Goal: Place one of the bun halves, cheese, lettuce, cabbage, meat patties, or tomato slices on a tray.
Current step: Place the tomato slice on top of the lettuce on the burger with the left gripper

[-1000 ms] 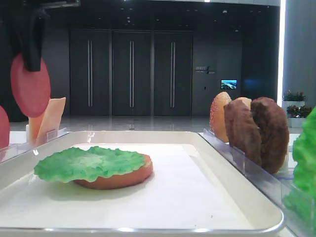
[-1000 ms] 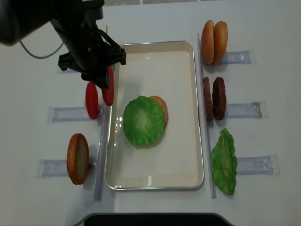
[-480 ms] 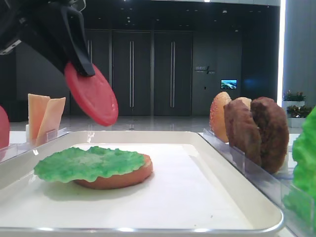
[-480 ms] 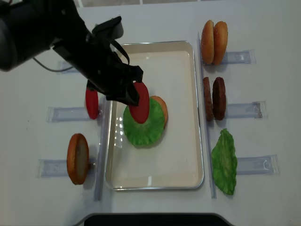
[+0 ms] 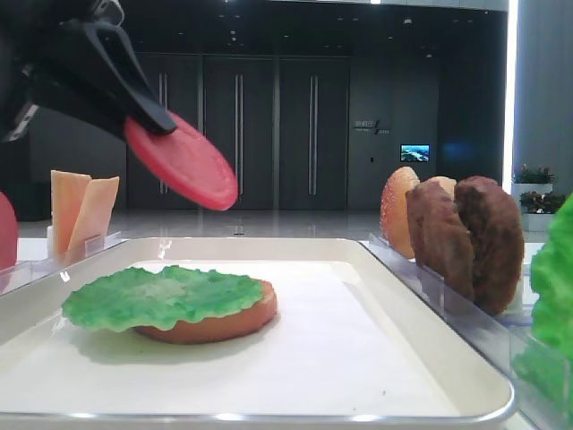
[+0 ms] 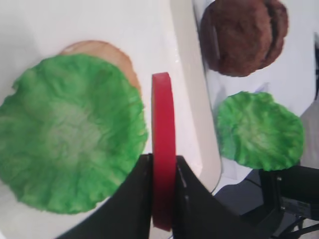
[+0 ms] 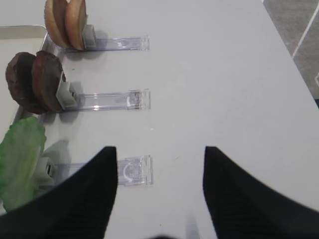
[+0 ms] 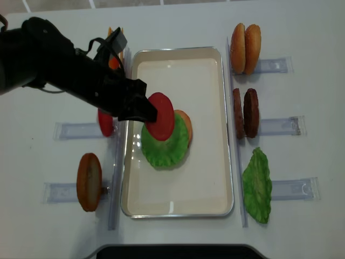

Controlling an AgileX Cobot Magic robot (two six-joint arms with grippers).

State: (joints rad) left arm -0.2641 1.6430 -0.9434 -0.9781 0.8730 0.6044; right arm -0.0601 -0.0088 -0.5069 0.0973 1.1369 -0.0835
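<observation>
My left gripper is shut on a red tomato slice and holds it tilted in the air above the white tray. In the left wrist view the tomato slice stands edge-on between the black fingers. Below it a green lettuce leaf lies on a bun half in the tray. The side view shows the tomato slice well above the lettuce. My right gripper is open over bare table, with nothing between its fingers.
Clear holders flank the tray. On the right stand two bun halves, two meat patties and a lettuce leaf. On the left stand another tomato slice, a bun half and cheese, partly hidden by my arm.
My left gripper has carried the tomato slice from beside the left holder to over the lettuce in the tray and tipped it flatter. The right gripper has stayed open and still.
</observation>
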